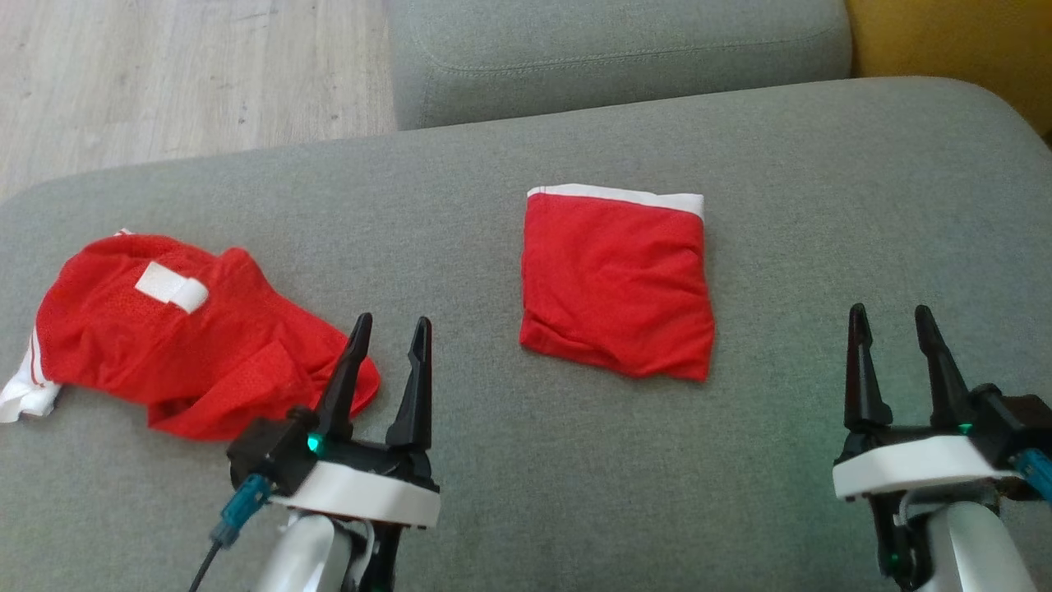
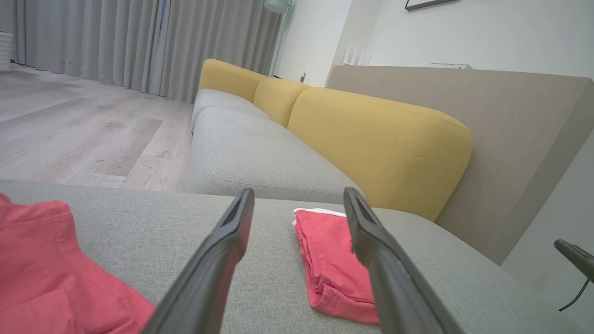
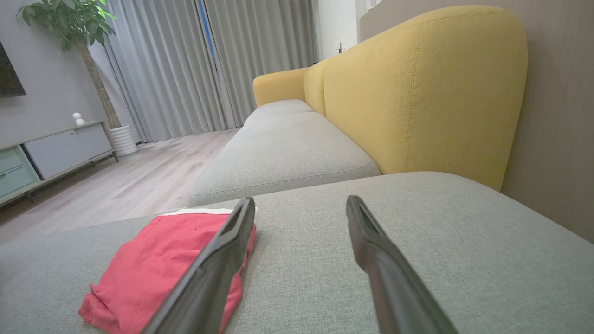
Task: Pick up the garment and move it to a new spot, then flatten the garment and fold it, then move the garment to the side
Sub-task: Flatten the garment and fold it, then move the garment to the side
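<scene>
Two red garments lie on one grey sofa seat [image 1: 575, 460]. The folded garment [image 1: 616, 284] rests ahead of and between the left hand [image 1: 394, 321] and the right hand [image 1: 890, 311], touching neither. The crumpled garment [image 1: 164, 329] lies just left of the left hand. Both hands have fingers apart and hold nothing.

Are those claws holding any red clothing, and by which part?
Nothing is held. The left gripper and right gripper both stand open and empty; the folded garment and crumpled garment lie ungripped.
</scene>
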